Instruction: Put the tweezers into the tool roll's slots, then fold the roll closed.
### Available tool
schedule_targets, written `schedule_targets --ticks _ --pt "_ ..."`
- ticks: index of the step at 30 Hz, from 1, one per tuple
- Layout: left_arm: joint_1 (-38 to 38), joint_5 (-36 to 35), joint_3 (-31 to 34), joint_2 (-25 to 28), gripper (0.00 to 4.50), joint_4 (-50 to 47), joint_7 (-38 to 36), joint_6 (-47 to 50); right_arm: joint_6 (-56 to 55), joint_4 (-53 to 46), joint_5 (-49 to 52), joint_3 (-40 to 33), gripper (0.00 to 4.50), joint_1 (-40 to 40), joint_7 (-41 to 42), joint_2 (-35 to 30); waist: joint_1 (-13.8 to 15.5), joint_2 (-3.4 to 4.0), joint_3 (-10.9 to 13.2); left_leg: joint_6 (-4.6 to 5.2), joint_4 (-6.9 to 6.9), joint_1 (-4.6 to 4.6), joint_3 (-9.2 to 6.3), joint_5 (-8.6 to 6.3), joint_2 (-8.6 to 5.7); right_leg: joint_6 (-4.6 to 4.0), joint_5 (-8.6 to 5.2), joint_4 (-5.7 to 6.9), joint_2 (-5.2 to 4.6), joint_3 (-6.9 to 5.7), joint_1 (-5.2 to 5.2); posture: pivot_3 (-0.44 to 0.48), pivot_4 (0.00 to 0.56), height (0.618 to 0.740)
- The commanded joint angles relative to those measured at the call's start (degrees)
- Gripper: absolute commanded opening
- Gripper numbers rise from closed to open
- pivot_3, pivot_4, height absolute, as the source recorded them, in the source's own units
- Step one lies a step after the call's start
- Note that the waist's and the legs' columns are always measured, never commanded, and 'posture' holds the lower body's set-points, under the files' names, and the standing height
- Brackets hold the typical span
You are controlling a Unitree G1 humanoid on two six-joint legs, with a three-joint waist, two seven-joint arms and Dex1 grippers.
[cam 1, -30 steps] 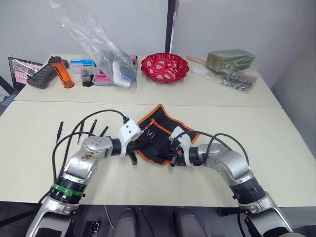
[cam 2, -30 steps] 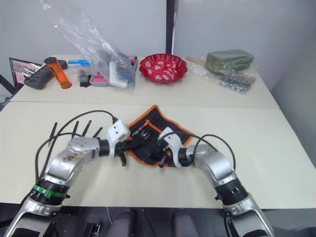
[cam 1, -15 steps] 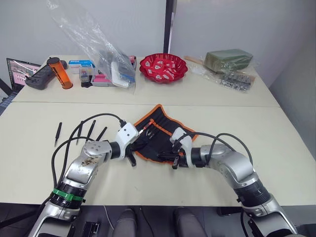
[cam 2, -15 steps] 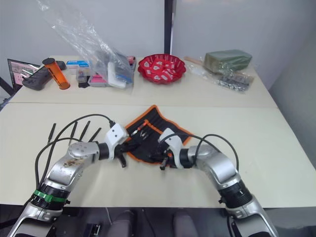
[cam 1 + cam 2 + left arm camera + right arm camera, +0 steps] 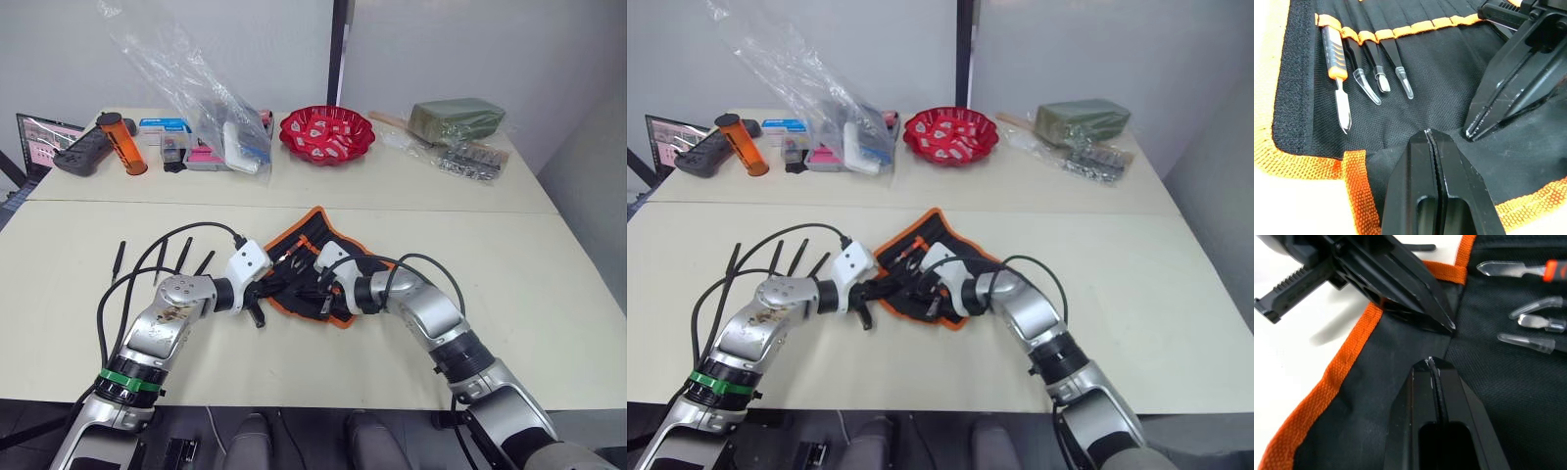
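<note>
The tool roll (image 5: 328, 257), black with orange edging, lies open in the middle of the table. Several slim black tweezers (image 5: 162, 257) lie loose on the table to its left. My left gripper (image 5: 1427, 133) is shut, with its tip on the edge of the roll's lower flap. My right gripper (image 5: 1431, 363) is shut on the same flap edge, a finger's width from the left one, and the fabric creases between the two tips. The slots (image 5: 1400, 29) hold an orange-handled tool (image 5: 1334, 49) and three pointed tips with clear caps (image 5: 1380, 81).
Along the far table stand a red bowl (image 5: 326, 134), a clear plastic bag (image 5: 211, 108) over small boxes, an orange bottle (image 5: 122, 143), a black device (image 5: 83, 152) and a green packet (image 5: 457, 119). Black cables (image 5: 147, 274) loop over my left arm.
My right gripper has moved left from the roll's near right corner to its middle, close to the left gripper. The left gripper has stayed at the roll's left edge.
</note>
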Motion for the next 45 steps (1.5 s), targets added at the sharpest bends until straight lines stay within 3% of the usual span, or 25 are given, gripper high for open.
schedule_targets --ticks 1,16,22,26,31,38,45 --pt "0.5 2.9 -0.1 -0.1 0.03 4.0 3.4 1.2 -0.7 -0.3 -1.3 0.2 0.0 2.9 1.2 -1.5 0.0 0.01 0.0 0.0 0.0 0.04 0.0 0.0 0.0 0.0 0.0 0.0 0.0 0.0 0.04 0.0 0.15 0.74" --pt "0.4 4.0 0.5 0.4 0.03 7.8 4.2 -4.2 4.1 -12.3 3.9 -6.7 0.0 19.5 3.8 -10.6 0.1 0.0 -1.4 -0.02 -0.12 0.32 0.01 -0.01 0.0 -0.09 -0.06 -0.05 -0.01 0.01 0.21 0.0 0.15 0.74" --pt "0.5 2.3 0.5 -0.7 0.03 6.8 3.0 -4.8 5.8 -17.6 9.8 -11.0 0.0 17.1 3.7 -8.5 0.0 0.03 -1.4 -0.02 -0.13 0.28 0.02 -0.01 0.0 -0.1 -0.08 -0.06 -0.01 0.02 0.15 0.0 0.15 0.74" --pt "1.1 1.1 0.8 -0.7 0.03 4.7 1.8 -4.3 9.2 -18.5 14.3 -14.2 0.0 11.2 2.3 -4.7 -0.2 0.07 -1.4 -0.02 -0.13 0.19 0.02 -0.01 0.0 -0.09 -0.07 -0.05 -0.01 0.03 0.06 0.0 0.15 0.74" --pt "1.0 0.6 2.1 -1.8 0.03 3.8 2.2 -6.9 7.8 -13.8 11.6 -11.3 0.0 6.8 0.8 -1.5 0.3 0.07 -1.4 -0.02 -0.26 0.13 0.03 -0.01 0.0 -0.08 -0.08 -0.24 -0.01 0.03 0.05 0.0 0.15 0.74" --pt "0.4 4.5 -0.3 -2.1 0.03 6.4 2.9 -10.0 -4.6 5.1 1.4 -3.2 0.0 -0.2 1.8 4.0 0.4 0.1 -1.4 -0.01 -0.32 -0.02 0.03 -0.01 -0.01 -0.05 -0.05 -0.33 -0.01 0.03 -0.07 0.0 0.15 0.74" --pt "0.1 5.1 -0.7 -3.4 0.03 10.1 3.2 -9.1 -8.4 9.8 -1.8 1.1 0.0 1.9 8.1 4.3 1.0 0.12 -1.4 -0.01 -0.3 0.01 0.03 -0.01 -0.01 -0.02 -0.04 -0.35 -0.01 0.01 0.0 0.0 0.15 0.74"
